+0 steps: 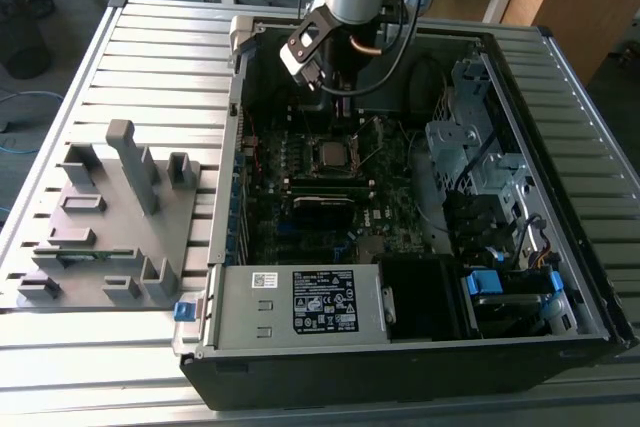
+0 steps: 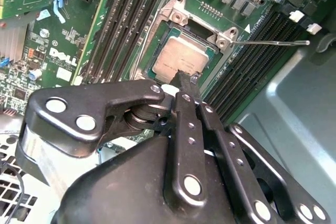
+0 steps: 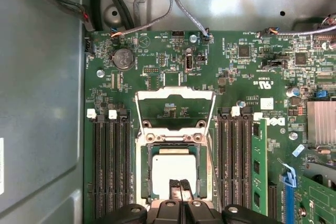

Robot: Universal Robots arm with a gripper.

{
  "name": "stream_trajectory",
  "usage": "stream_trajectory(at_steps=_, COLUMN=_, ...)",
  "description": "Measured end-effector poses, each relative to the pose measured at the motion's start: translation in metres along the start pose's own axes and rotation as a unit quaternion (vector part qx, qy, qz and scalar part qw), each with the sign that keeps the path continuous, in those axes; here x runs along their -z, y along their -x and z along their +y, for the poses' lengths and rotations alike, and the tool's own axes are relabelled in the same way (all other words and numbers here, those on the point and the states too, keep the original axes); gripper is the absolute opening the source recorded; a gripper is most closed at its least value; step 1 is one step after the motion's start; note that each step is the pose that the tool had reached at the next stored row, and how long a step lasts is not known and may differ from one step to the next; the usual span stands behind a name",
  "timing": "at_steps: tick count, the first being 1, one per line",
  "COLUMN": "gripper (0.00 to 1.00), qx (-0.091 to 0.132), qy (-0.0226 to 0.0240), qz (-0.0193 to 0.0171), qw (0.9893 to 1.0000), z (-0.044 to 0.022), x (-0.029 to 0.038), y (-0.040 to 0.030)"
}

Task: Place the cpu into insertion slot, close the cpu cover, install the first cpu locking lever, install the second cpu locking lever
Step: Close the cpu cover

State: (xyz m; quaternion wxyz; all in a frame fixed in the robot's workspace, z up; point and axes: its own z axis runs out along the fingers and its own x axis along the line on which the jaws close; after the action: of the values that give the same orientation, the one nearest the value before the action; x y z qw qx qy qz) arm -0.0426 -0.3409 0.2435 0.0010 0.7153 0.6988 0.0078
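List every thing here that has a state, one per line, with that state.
cpu: seated in the insertion slot.
cpu cover: swung open, off the chip.
locking lever: unlatched, sticking out free.
gripper: shut, tips over the cpu's edge.

An open desktop computer case (image 1: pixel 400 372) is lying on its side on a slatted metal table (image 1: pixel 150 37), with a grey moulded fixture (image 1: pixel 110 237) sitting just beside it toward the exterior view's left. A labelled power supply (image 1: pixel 300 302) is occupying the case's end nearest the exterior camera. In the first wrist view the green motherboard (image 3: pixel 241 77) is carrying a coin cell battery (image 3: pixel 123 59), banks of long black memory slots (image 3: pixel 110 166), one green memory module (image 3: pixel 256 166) standing in its slot and a finned heatsink (image 3: pixel 320 121), while grey cables (image 3: pixel 181 9) are looping over the case wall beyond the board.
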Motion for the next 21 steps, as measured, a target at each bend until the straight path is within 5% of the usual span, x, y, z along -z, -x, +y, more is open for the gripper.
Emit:
stream_trajectory(at_steps=13, gripper=0.1, qx=0.0, qy=0.0, qz=0.0, qw=1.0, z=0.0002, x=0.0166, y=-0.0002)
stream_trajectory(at_steps=21, gripper=0.1, qx=0.0, qy=0.0, qz=0.0, qw=1.0, z=0.0006, x=0.017, y=-0.0002)
